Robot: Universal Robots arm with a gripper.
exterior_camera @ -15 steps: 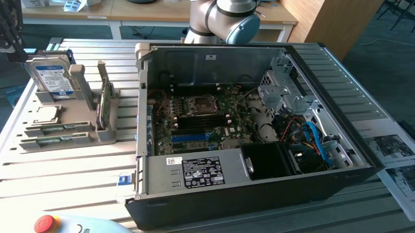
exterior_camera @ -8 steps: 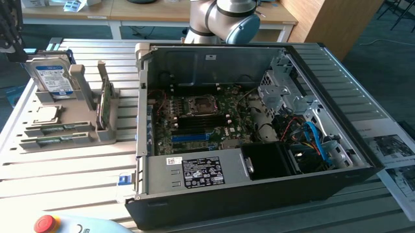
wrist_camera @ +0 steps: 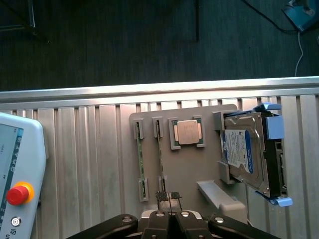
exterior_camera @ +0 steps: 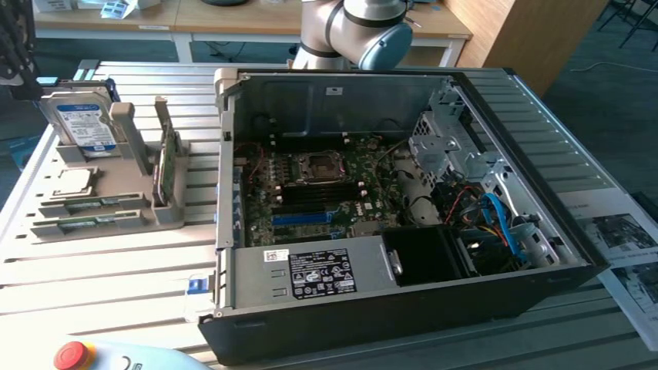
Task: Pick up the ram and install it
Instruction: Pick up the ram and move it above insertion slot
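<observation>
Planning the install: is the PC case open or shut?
Open: the case has no side panel on, and the motherboard lies exposed.

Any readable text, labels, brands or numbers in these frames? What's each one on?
No text can be read well enough to quote.
Hard drive label: blue-white, print too small.
Power supply label: black, white print blurred.
White sticker beside it: unreadable.
Case wall sticker: unreadable.
Pendant screen: unreadable.
Printed sheets: too small.
</observation>
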